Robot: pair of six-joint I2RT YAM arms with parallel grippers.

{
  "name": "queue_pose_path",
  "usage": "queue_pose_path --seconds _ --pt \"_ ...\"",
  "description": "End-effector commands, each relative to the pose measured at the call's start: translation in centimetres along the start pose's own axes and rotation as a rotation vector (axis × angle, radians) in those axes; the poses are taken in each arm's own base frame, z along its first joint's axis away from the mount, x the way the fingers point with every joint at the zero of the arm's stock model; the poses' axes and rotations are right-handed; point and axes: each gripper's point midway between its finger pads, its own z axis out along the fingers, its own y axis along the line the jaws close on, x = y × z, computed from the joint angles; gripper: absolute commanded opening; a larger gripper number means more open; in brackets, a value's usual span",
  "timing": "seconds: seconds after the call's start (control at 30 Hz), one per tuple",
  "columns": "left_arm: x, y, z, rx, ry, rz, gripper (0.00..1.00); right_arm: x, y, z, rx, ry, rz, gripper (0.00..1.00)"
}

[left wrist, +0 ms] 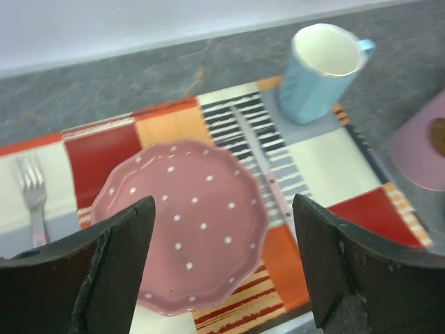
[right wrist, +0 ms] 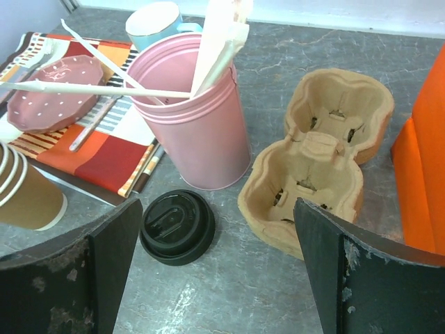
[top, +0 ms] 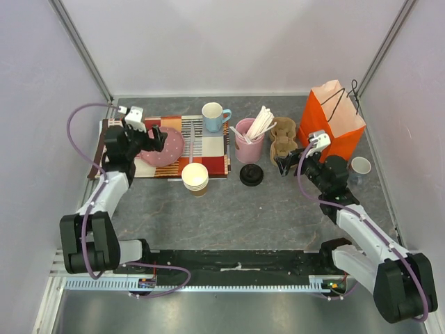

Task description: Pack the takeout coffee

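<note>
No brown cup with a black lid on it shows in any view. A black dome lid [top: 251, 174] lies by itself on the table in front of the pink tin; it also shows in the right wrist view [right wrist: 177, 226]. A moulded cardboard cup carrier [top: 283, 142] [right wrist: 313, 174] lies empty next to an upright orange paper bag [top: 332, 118] [right wrist: 424, 139]. My right gripper [top: 284, 165] [right wrist: 215, 271] is open and empty, above the table between the lid and the carrier. My left gripper [top: 154, 139] [left wrist: 222, 264] is open and empty over a pink dotted plate [left wrist: 184, 223].
A stack of lidless paper cups [top: 195, 177] [right wrist: 24, 195] stands at the placemat's [top: 208, 149] front edge. A light-blue mug [top: 213, 116] [left wrist: 320, 69] and a pink tin [top: 249, 142] [right wrist: 191, 111] of stirrers stand behind. A small pale cup [top: 360, 167] stands at the far right.
</note>
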Motion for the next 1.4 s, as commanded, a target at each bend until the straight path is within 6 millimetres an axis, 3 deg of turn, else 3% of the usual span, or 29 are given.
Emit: queue_pose_path --seconds 0.0,0.03,0.07,0.1,0.13,0.17,0.2,0.23,0.5,0.67,0.9,1.07,1.17,1.27,1.37 --pt "0.5 -5.9 -3.7 0.325 0.249 -0.016 0.84 -1.9 1.3 -0.6 -0.051 -0.053 0.001 0.98" --pt "-1.5 -6.6 -4.3 0.374 0.232 0.013 0.79 -2.1 1.3 -0.8 -0.050 -0.060 -0.007 0.98" --pt "-2.2 -8.2 -5.3 0.462 0.231 0.009 0.76 -2.0 1.3 -0.9 -0.049 -0.055 -0.008 0.98" --pt "-1.3 -9.3 -6.8 0.508 0.305 -0.027 0.75 -2.0 1.3 -1.0 -0.049 -0.056 -0.013 0.98" --pt "-2.7 -9.7 -7.2 0.536 0.288 0.029 0.74 -2.2 1.4 -1.2 -0.049 -0.064 -0.021 0.98" --pt "-2.8 -10.5 -7.6 0.562 0.309 0.053 0.74 -2.2 1.4 -1.3 -0.050 -0.062 -0.030 0.98" --pt "-1.9 -10.9 -8.5 0.566 0.372 0.044 0.74 -2.1 1.4 -1.4 -0.048 -0.061 -0.036 0.98" --pt "-2.3 -10.8 -8.4 0.554 0.377 0.081 0.75 -2.3 1.4 -1.6 -0.047 -0.067 -0.039 0.98" --pt "2.7 -12.1 -8.0 0.432 0.608 0.345 0.77 -2.2 1.2 -1.5 -0.041 -0.066 -0.050 0.98" --pt "3.2 -12.0 -6.8 0.368 0.628 0.406 0.69 -2.0 1.2 -1.5 -0.042 -0.058 -0.050 0.98" --pt "4.6 -13.2 -5.9 0.403 0.649 0.428 0.50 -2.0 1.2 -1.7 -0.037 -0.066 -0.056 0.98" --pt "5.1 -13.4 -5.5 0.415 0.665 0.426 0.42 -2.0 1.1 -1.7 -0.032 -0.066 -0.057 0.98" --pt "4.5 -13.6 -5.6 0.419 0.647 0.424 0.29 -1.9 1.0 -1.7 -0.029 -0.065 -0.058 0.98" --pt "4.2 -14.2 -6.0 0.452 0.624 0.420 0.05 -1.9 1.0 -1.7 -0.029 -0.060 -0.056 0.98" --pt "3.6 -14.2 -6.2 0.454 0.604 0.426 0.02 -1.9 1.0 -1.6 -0.031 -0.055 -0.054 0.98"
